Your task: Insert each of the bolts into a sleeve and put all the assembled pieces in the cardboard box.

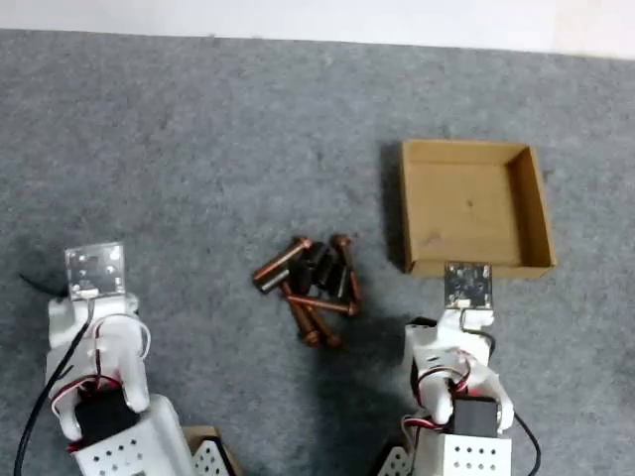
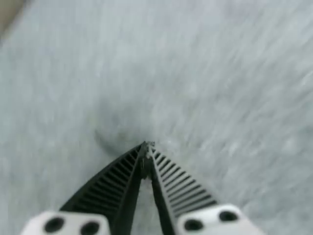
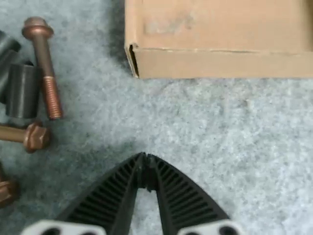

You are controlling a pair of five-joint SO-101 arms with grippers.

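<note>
Two arms low on the grey bench (image 1: 179, 149), bolts (image 1: 281, 266) heaped between them, box (image 1: 466, 198) up to the right.

The left fingers (image 2: 115, 183) are pressed tip to tip, holding nothing, over bare bench with open room around them. The right fingers (image 3: 117, 188) are closed the same way, near the box's front wall and beside the heap. From above, copper bolts and dark sleeves (image 1: 319, 260) lie tangled in one pile, left of the box and apart from it. The box floor shows bare cardboard. The right wrist view adds one bolt lying flat against a sleeve.
</note>
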